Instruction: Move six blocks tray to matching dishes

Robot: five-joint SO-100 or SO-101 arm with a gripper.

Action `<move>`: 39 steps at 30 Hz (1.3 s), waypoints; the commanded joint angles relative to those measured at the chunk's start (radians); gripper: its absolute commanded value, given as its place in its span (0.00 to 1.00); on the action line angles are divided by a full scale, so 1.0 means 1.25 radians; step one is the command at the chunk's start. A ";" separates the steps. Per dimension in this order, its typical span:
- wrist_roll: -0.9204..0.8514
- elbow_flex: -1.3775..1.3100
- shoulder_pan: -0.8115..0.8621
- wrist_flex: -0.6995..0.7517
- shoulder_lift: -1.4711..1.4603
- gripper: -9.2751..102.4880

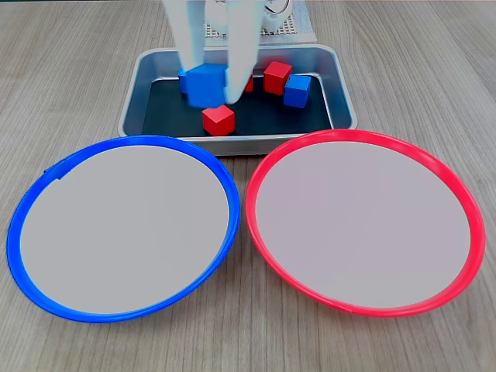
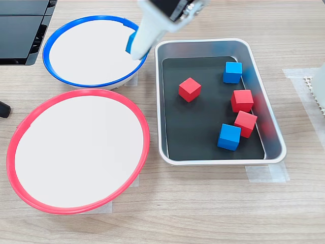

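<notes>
From my end the gripper [image 1: 211, 87] has its white jaws clamped on a blue block [image 1: 206, 84], one each side, lifted over the edge of the blue-rimmed dish. Five other blocks sit on the tray's floor.

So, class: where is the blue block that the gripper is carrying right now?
The held blue block sits between the gripper fingers, above the edge of the blue-rimmed dish nearest the tray; five blocks remain in the tray.
</notes>
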 commanded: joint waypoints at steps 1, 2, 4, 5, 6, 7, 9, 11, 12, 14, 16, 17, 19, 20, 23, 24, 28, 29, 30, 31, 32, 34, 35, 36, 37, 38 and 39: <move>-0.028 -0.059 0.060 -0.134 -0.053 0.08; -0.037 -0.077 0.074 -0.155 -0.087 0.08; -0.052 -0.120 0.096 -0.179 -0.160 0.08; -0.059 -0.146 0.103 -0.188 -0.201 0.08; -0.070 -0.171 0.110 -0.190 -0.238 0.09; -0.074 -0.202 0.117 -0.194 -0.281 0.12; -0.092 -0.259 0.125 -0.204 -0.351 0.19; -0.098 -0.270 0.126 -0.212 -0.368 0.23; -0.098 -0.271 0.126 -0.209 -0.368 0.24; -0.098 -0.261 0.120 -0.180 -0.344 0.24; -0.098 -0.232 0.108 -0.139 -0.292 0.14; -0.093 -0.218 0.103 -0.108 -0.260 0.08; -0.094 -0.191 0.094 -0.017 -0.182 0.08; -0.102 -0.173 0.088 0.032 -0.136 0.08; -0.179 -0.091 0.081 0.166 -0.005 0.08; -0.225 -0.049 0.081 0.190 0.036 0.08; -0.384 0.145 0.082 0.168 0.144 0.16; -0.395 0.188 0.081 0.144 0.160 0.18; -0.405 0.209 0.080 0.135 0.166 0.19; -0.422 0.232 0.079 0.123 0.169 0.19; -0.421 0.254 0.075 0.098 0.169 0.20; -0.407 0.291 0.063 0.042 0.164 0.21; -0.407 0.299 0.060 0.027 0.160 0.21; -0.411 0.306 0.059 0.018 0.152 0.22; -0.416 0.309 0.058 0.012 0.142 0.25; -0.417 0.315 0.053 0.004 0.135 0.26; -0.410 0.329 0.031 -0.021 0.128 0.27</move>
